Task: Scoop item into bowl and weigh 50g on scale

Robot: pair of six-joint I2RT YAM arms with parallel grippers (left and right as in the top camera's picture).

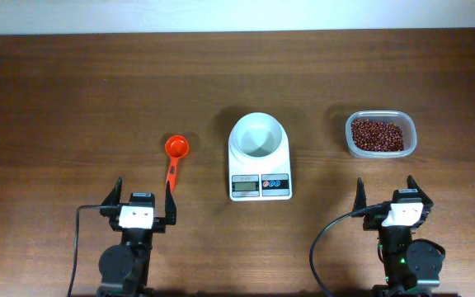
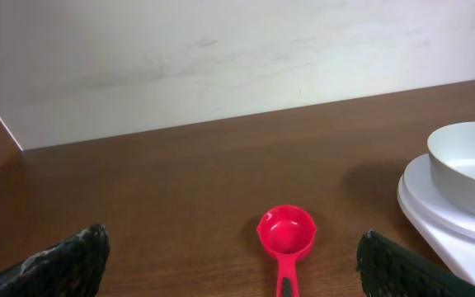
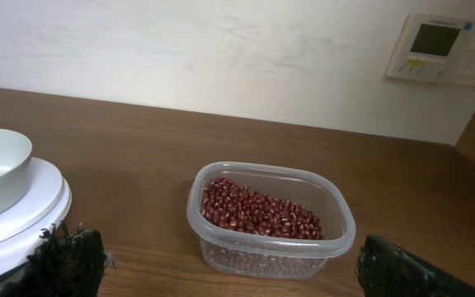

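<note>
- Red scoop [image 1: 173,165] lies just ahead of the left end effector [image 1: 143,194], handle pointing back toward it
- Right end effector [image 1: 384,188] is well apart; both stand wide, empty

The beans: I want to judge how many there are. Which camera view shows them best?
The right wrist view: the beans lie close and central, individually visible inside the clear container. Overhead shows them only as a small dark patch. The left wrist view misses them.
</note>
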